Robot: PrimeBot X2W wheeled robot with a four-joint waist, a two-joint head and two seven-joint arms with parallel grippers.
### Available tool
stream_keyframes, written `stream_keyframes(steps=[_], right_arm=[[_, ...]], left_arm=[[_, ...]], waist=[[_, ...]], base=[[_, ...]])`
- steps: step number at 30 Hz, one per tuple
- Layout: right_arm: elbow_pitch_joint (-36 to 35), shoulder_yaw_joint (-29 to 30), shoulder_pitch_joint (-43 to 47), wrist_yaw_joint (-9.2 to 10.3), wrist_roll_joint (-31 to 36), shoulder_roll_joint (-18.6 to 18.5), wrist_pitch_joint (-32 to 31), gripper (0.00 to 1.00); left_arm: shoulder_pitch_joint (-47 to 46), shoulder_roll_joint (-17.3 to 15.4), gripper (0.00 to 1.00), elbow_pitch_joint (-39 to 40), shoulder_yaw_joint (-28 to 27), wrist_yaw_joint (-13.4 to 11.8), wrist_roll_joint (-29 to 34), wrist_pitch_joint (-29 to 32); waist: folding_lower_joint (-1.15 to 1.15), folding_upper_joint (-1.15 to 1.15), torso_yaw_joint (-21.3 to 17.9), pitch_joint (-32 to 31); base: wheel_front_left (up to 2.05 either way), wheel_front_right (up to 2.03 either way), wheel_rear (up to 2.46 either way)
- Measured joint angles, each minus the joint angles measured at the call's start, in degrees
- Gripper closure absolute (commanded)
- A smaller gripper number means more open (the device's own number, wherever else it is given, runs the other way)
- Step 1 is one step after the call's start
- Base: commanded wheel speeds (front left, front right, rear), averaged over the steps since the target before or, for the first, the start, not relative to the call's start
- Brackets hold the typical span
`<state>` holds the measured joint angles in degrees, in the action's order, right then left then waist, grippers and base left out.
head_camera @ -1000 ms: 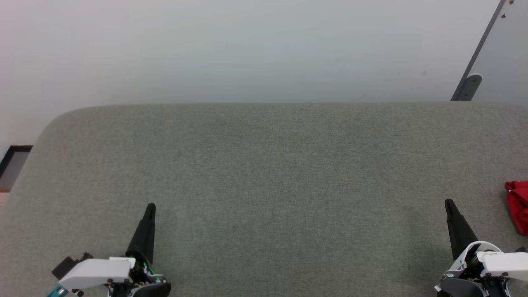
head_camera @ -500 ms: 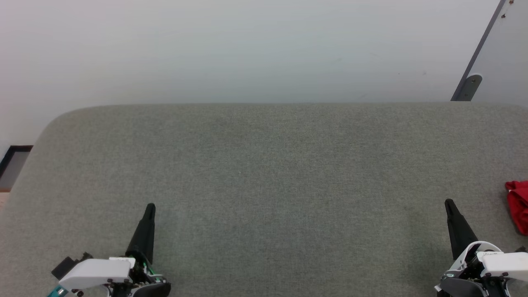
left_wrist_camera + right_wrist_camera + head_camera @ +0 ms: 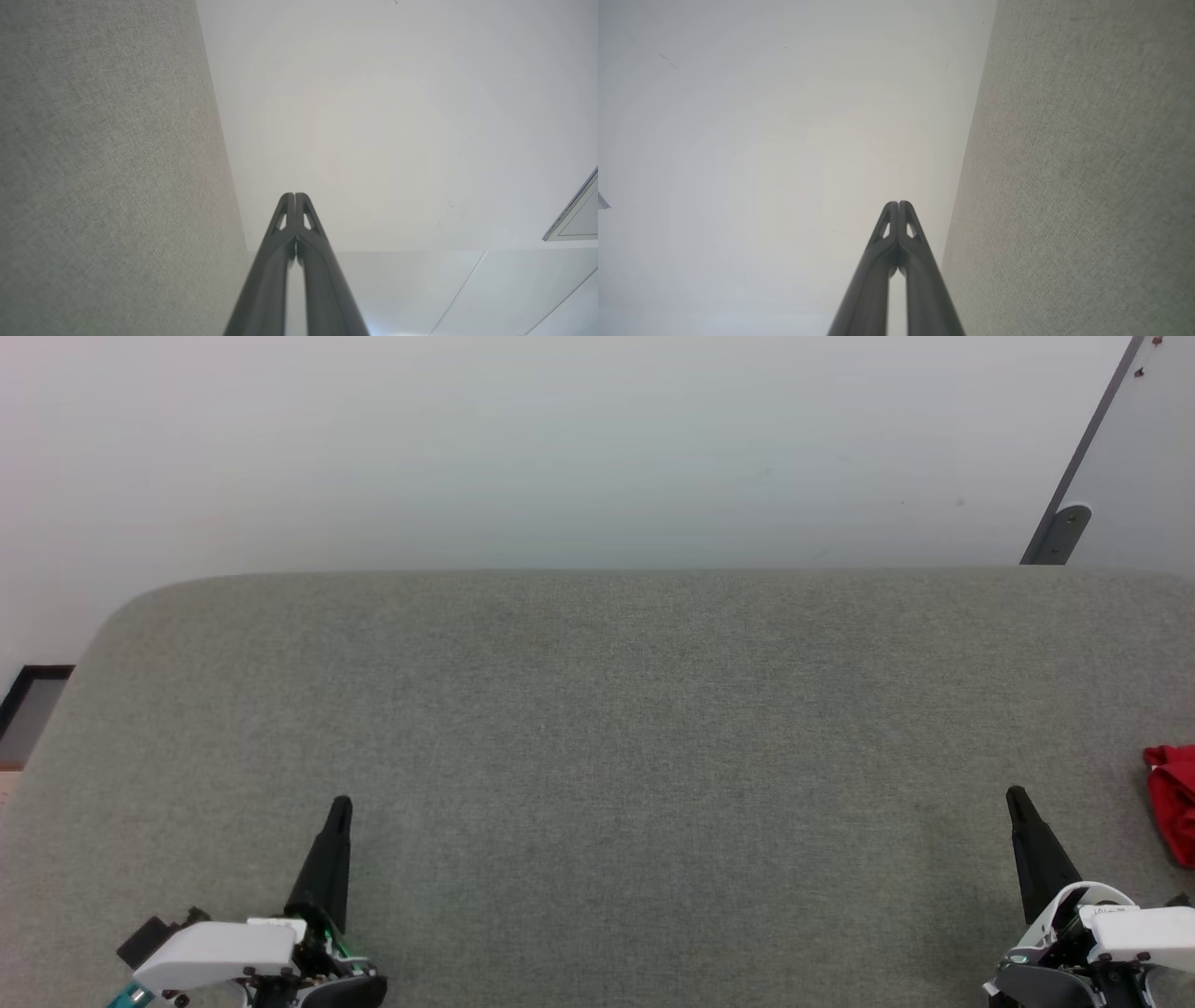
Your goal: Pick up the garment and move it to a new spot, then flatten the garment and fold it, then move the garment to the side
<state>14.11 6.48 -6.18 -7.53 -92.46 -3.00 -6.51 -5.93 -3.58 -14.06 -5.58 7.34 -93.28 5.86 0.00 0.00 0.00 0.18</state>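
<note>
**Counter** (image 3: 597,728): wide, covered in grey-green woven cloth, with a rounded far-left corner. It takes up most of the head view. A pale wall (image 3: 560,448) stands behind it.

**Garment** (image 3: 1174,803): a red bunch on the cloth at the counter's far right, cut off by the edge of the head view. Its visible border is rumpled. Too little shows to tell whether it is folded or heaped, and no lettering or sleeves can be seen.

**Left hand** (image 3: 340,805): low at the near left over the counter. Its fingers are pressed together tip to tip with nothing between them. It is well apart from the garment.

**Right hand** (image 3: 1016,795): at the near right, fingers likewise together and empty. It is near the garment but not touching it; grey cloth shows between them.

**Stage:** the scene fits either a garment waiting at the side to be fetched, or one already folded and set aside. I cannot settle which.

**Risks:**
- Most of the garment lies outside the head view, so any reach would be aimed at a sliver.
- A misjudged pinch could catch one loose layer and drag the rest.
- A push could send it toward the counter's right edge, which I cannot see.
- Closed fingers meeting slack fabric would plough it rather than take it.
- If it is a finished fold, a stray brush from the right hand could undo it.
</note>
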Motion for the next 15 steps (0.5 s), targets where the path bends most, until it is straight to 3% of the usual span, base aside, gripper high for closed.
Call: stream_keyframes(steps=[15], right_arm=[[0.0, 0.0, 0.0, 0.0, 0.0, 0.0, 0.0, 1.0]], left_arm=[[0.0, 0.1, 1.0, 0.0, -0.2, 0.0, 0.1, 0.2]], waist=[[0.0, 0.0, 0.0, 0.0]], base=[[0.0, 0.0, 0.0]])
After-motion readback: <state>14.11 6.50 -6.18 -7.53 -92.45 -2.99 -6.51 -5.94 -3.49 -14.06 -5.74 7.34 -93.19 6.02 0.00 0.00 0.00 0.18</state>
